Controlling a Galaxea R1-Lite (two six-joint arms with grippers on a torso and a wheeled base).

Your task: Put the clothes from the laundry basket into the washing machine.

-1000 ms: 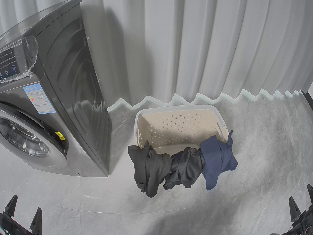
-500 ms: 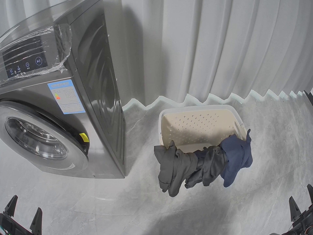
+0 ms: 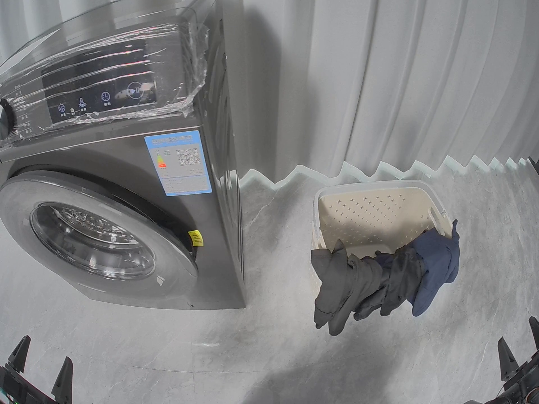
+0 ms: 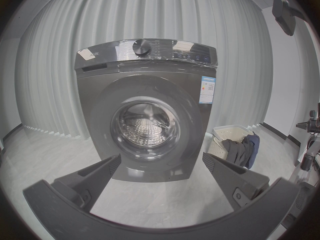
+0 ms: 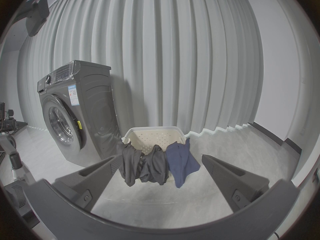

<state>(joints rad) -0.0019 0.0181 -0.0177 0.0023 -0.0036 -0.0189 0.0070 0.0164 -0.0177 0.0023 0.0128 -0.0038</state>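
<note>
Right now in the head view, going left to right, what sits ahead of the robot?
In order: grey metal front-loading washing machine → dark grey draped garment → dark charcoal garment → navy blue garment.

Light: bright, even, diffuse.
Shadow: soft, on curtain [image 3: 393,74] just R of washing machine [image 3: 112,209].
Glare: film [image 3: 112,79] on machine's panel.
Wrist views: fisheye bend, dark corners.
</note>
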